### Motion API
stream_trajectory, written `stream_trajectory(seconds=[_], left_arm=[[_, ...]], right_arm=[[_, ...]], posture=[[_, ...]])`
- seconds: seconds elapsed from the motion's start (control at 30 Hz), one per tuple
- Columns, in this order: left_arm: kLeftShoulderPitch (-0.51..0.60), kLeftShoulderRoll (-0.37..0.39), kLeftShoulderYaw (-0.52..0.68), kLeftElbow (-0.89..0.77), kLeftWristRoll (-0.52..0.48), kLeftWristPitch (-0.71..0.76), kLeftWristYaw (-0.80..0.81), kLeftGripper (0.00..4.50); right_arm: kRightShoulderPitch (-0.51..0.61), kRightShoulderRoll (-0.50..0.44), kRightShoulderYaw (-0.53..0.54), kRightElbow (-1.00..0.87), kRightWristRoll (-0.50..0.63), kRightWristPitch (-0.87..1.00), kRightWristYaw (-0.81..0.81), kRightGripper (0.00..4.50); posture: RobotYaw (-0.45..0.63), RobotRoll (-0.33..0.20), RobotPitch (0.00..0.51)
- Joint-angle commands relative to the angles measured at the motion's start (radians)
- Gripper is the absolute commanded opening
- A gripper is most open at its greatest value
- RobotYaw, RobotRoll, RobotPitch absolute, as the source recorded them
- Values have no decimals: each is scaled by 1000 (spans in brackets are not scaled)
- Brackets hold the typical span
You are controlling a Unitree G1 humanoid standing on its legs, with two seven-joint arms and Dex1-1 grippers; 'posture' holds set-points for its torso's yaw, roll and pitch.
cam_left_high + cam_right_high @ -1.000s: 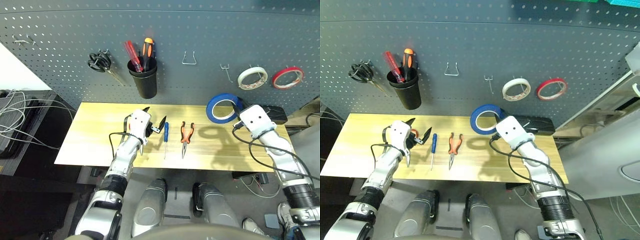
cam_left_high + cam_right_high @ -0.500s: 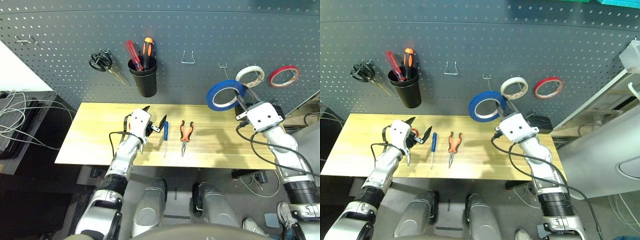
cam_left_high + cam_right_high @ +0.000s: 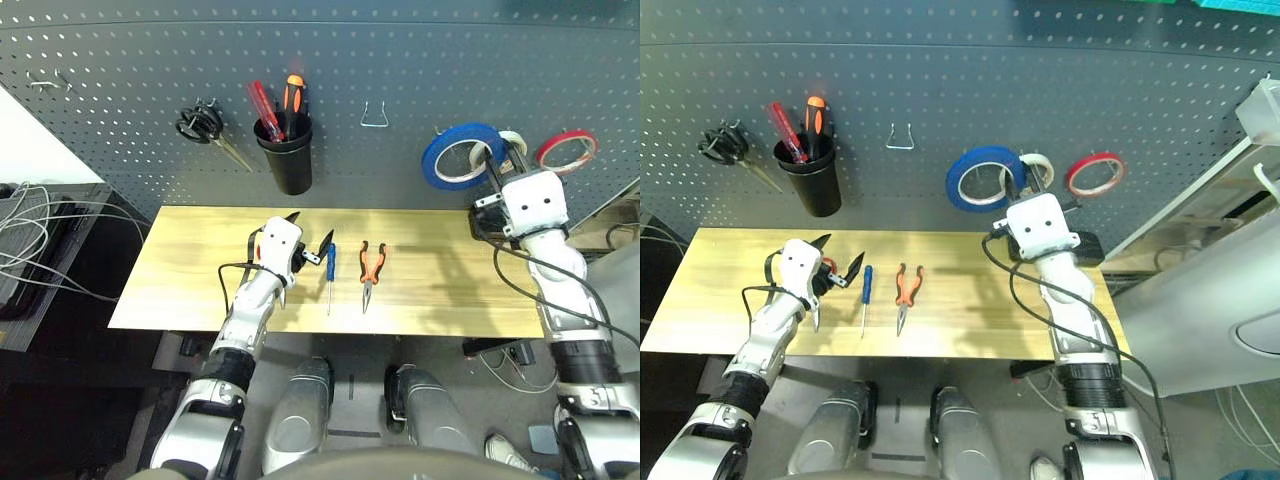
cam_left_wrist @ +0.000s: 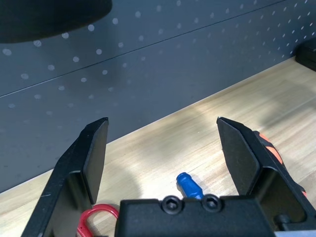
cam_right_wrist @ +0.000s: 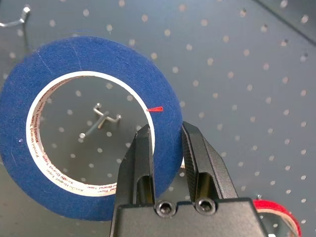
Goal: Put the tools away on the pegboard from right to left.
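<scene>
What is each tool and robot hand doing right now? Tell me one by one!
Blue tape ring: pinched by the right end effector, raised at the pegboard, its hook showing through the hole.
Left end effector: open, low over the table.
Pliers: lying on the table.
Blue-handled screwdriver: lying on the table.
Black cup: hanging, holding two tools.

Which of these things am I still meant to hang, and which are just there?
For the job:
blue tape ring, clamped in the right gripper up at the pegboard
pliers, on the table
blue screwdriver, on the table
red-handled scissors, under the open left gripper

Just there:
white tape roll
red tape roll
black-handled scissors
black cup
</scene>
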Motion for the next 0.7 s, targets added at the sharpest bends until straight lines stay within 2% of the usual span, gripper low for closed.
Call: stream_trajectory(seconds=[0.03,0.2,0.37,0.57,0.7], left_arm=[[10,-17,-12,-24,-32,-36,-58,4500],[40,-23,-53,-108,-68,-142,-175,4500],[48,-33,-62,-143,-105,-186,-229,4500],[49,-31,-68,-127,-84,-199,-230,4500],[44,-22,-66,-110,-57,-201,-210,4500]], right_arm=[[-43,17,9,97,-19,35,-36,710],[-95,21,4,183,-14,36,-58,710],[-119,22,7,217,-10,25,-63,710],[-121,24,9,224,1,24,-53,710],[-81,25,13,170,27,8,-22,2081]], posture=[[82,0,183],[92,0,187],[95,0,188],[90,0,186],[90,0,187]])
